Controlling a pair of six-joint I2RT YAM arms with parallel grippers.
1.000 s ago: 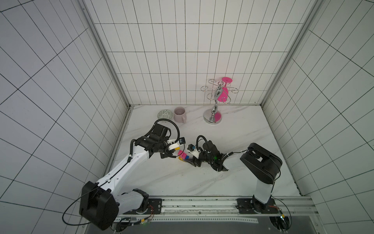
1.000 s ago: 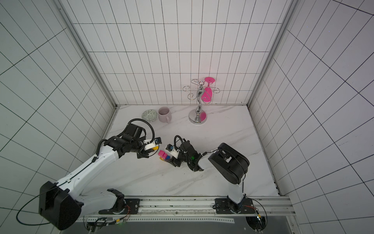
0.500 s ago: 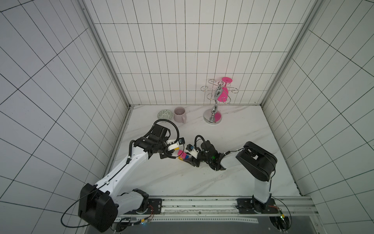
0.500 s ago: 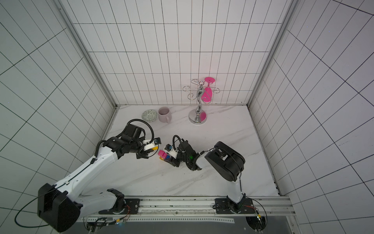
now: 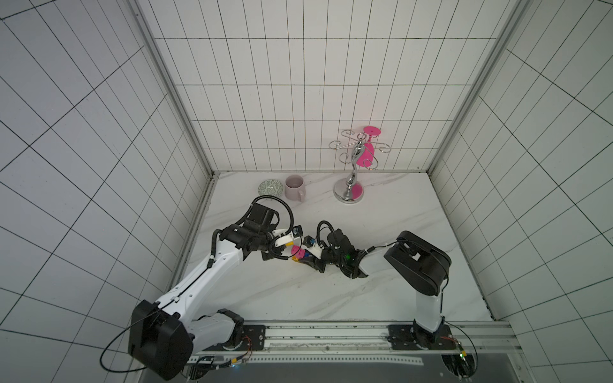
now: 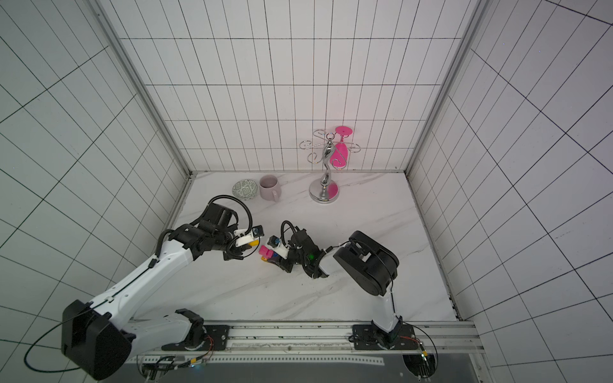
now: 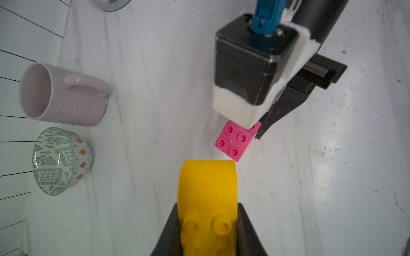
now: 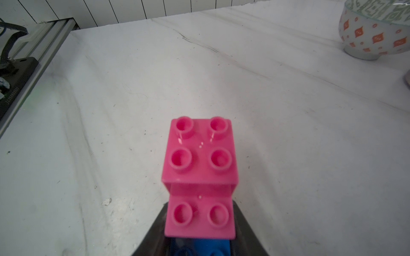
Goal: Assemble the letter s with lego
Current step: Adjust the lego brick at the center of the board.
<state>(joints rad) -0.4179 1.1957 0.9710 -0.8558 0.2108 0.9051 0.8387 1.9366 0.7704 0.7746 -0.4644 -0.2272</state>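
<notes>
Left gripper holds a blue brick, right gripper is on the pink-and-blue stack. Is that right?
Not quite. The left gripper holds a yellow brick, not a blue one; the left wrist view shows it. The right gripper is on the pink-and-blue stack.

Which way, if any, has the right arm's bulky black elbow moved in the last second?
Yes. In a top view the elbow shifted toward the left arm, nearer the silver stand's round base.

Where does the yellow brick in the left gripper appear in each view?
Top view: yellow brick, mid-table, close to the pink bricks.
Top view: same spot.
Left wrist: close up, clamped between the dark fingers.
Right wrist: not in it.
Shared landmark: the patterned bowl, in all four.
</notes>
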